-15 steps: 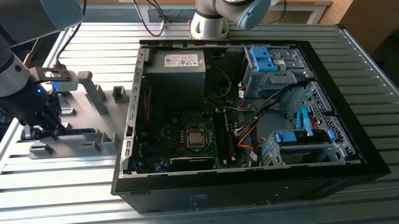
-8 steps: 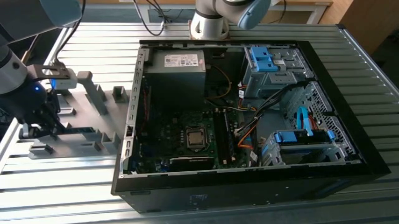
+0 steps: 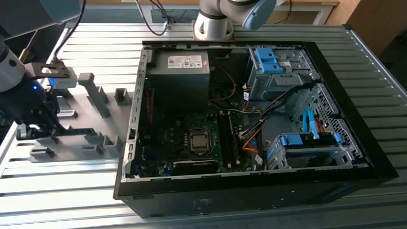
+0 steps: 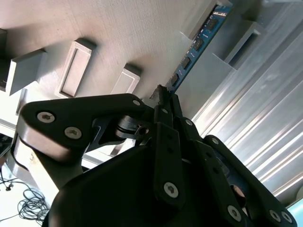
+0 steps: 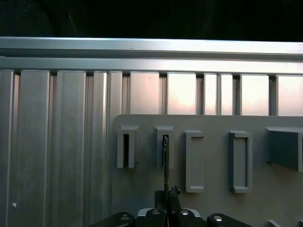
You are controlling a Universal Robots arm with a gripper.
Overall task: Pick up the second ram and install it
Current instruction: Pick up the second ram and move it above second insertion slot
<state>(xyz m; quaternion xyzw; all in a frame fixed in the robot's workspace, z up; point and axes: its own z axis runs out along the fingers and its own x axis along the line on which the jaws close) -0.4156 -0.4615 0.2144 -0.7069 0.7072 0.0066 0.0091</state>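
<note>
The second ram (image 4: 196,45) is a thin blue-green board with black chips, held on edge just above a slotted block of the grey holder tray (image 4: 118,33). In the first wrist view the ram (image 5: 165,161) shows as a thin dark line running from a slot block (image 5: 164,146) down to the fingers. My gripper (image 4: 164,97) is shut on the ram's near end, and its fingertips (image 5: 166,195) pinch the board's edge. In the exterior view the arm's wrist (image 3: 22,100) hangs over the tray (image 3: 83,138) at that view's left.
The open black computer case (image 3: 254,119) lies at the exterior view's right of the tray, with the motherboard and processor socket (image 3: 199,141) exposed. Blue drive-bay latches (image 3: 270,59) and cables sit inside. Upright grey blocks (image 3: 95,93) stand on the tray. The table is ribbed aluminium (image 5: 57,142).
</note>
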